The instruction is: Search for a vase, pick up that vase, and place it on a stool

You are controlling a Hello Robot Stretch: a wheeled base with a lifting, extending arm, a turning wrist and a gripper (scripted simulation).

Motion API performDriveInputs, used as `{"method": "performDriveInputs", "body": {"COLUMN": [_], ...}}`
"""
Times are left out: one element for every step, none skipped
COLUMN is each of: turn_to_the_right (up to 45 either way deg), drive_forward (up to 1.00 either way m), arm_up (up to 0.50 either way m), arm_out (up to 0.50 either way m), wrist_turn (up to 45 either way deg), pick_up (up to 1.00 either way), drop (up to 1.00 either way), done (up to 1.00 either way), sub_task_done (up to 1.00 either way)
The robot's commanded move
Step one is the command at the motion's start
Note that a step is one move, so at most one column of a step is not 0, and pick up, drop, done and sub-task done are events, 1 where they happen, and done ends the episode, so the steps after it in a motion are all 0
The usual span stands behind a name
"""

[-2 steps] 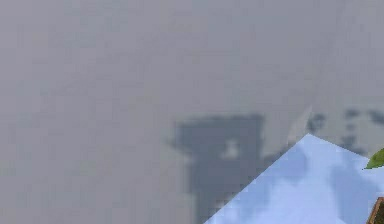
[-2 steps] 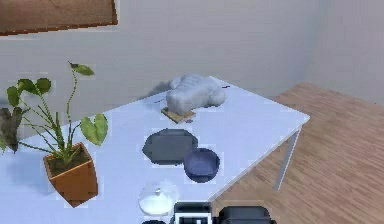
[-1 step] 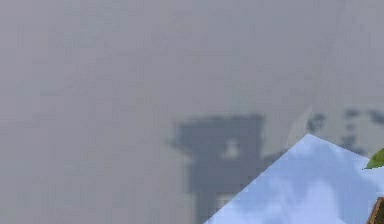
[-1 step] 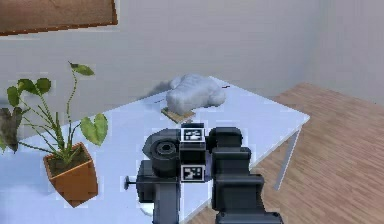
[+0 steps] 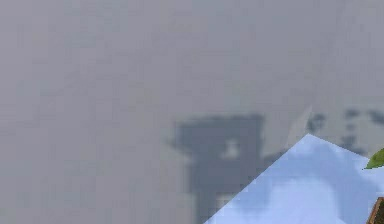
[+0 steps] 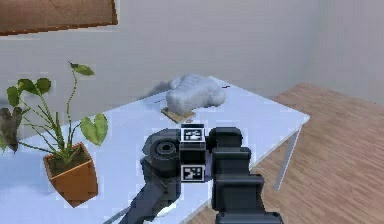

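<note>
gripper (image 6: 140,203) above white table (image 6: 262,120), fingers angled down toward its near edge; we can't tell finger spread, or whether it holds anything. arm (image 6: 235,185) drawn in, segments close together. potted plant (image 6: 70,172) just beside. pale lumpy thing (image 6: 195,95) farther out on table, maybe vase, can't confirm. we reckon search stage; pickup, stool drop left
</note>
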Motion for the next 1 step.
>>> {"method": "performDriveInputs", "body": {"turn_to_the_right": [0.0], "drive_forward": [0.0], "arm_up": [0.0], "arm_out": [0.0], "wrist_turn": [45.0], "pick_up": [0.0], "drop": [0.0], "done": [0.0], "sub_task_done": [0.0]}}
